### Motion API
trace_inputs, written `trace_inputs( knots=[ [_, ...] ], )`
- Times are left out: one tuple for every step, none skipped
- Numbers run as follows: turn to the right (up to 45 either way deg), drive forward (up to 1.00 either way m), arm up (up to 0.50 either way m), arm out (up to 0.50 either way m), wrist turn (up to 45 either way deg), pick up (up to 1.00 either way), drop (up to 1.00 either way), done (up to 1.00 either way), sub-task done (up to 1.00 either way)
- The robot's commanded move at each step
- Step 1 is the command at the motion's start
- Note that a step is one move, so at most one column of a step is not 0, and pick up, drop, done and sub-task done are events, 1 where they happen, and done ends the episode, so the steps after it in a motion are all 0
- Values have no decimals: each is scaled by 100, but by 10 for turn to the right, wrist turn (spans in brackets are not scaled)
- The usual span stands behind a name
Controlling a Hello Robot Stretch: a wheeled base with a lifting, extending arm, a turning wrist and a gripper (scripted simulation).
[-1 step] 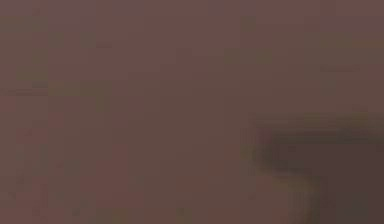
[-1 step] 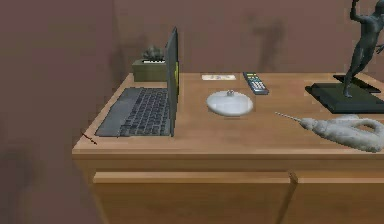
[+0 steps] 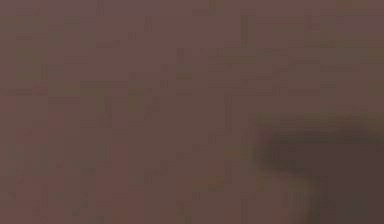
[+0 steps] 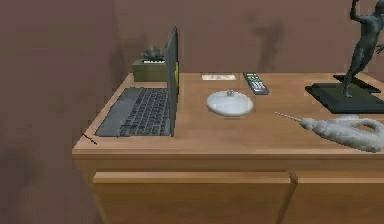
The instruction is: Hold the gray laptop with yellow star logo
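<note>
Forward view: a plain brown wall [image 3: 150,100] sits close ahead. Arm side view: the open gray laptop with a dark keyboard [image 4: 145,108] rests on a light wooden desk [image 4: 200,140], toward the view's left. A round white dish [image 4: 230,102] lies just beside it, and a dark statue [image 4: 357,55] stands well apart on the view's right. I cannot tell how the jaws stand. I think I am lined up to reach. Next the arm must go out to the laptop and miss the dish.

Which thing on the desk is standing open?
The laptop: its screen stands upright off the keyboard, while the remote and white dish lie flat.
</note>
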Motion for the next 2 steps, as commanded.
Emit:
trace_inputs(
  knots=[
    [0, 0, 38, 0, 0, 0, 0, 0, 0],
    [0, 0, 0, 18, 0, 0, 0, 0, 0]
  ],
)
